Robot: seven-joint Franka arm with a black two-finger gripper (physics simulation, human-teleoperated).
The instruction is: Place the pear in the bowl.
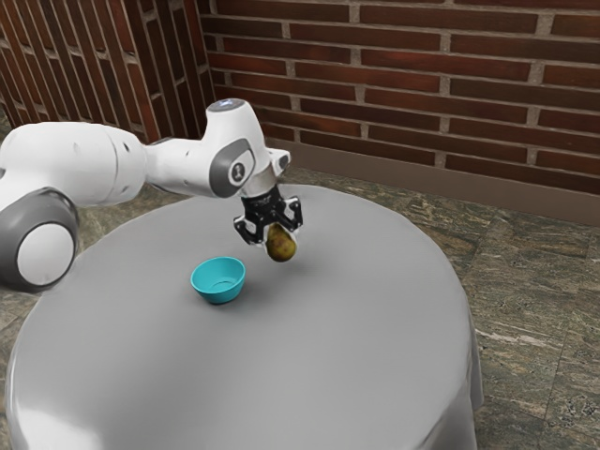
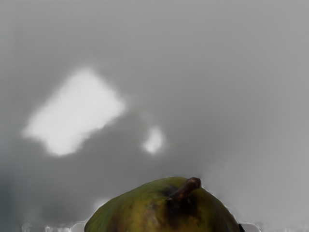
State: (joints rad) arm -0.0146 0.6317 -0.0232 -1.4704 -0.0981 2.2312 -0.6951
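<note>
Pear in the Pincer, Bowl Standing Nearby

The pear [image 1: 281, 246] is in the grasp of the black pincer [image 1: 278, 234], whose two fingers pinch it from opposite sides. Its rounded lower end hangs beneath the fingertips, and it looks clear of the tabletop [image 1: 328, 356]. It is outside the bowl [image 1: 218, 289], apart from it and toward the exterior view's right.

The bowl is turquoise and stands upright on the tabletop, its mouth facing up. Part of its inside can be seen past the rim, and no pear lies there; the fruit is held higher, beyond the bowl's rim on the side toward the exterior view's right.

The white arm [image 1: 89, 164] comes in from the exterior view's left, with grey sections at its joints, and bends downward so that the pincer points toward the tabletop.

In the wrist view the pear shows mottled green and yellow skin with dark blotches around a short brown stem [image 2: 186, 189]. The stem end faces the hand. Beyond the fruit stretches the smooth grey surface of the tabletop, marked by two bright patches, one large [image 2: 77, 113] and one small.

The tabletop is round, with its grey covering falling in folds at the edge. Around it lies a mottled stone floor [image 1: 525, 281], and a red brick wall [image 1: 394, 84] rises behind.
</note>
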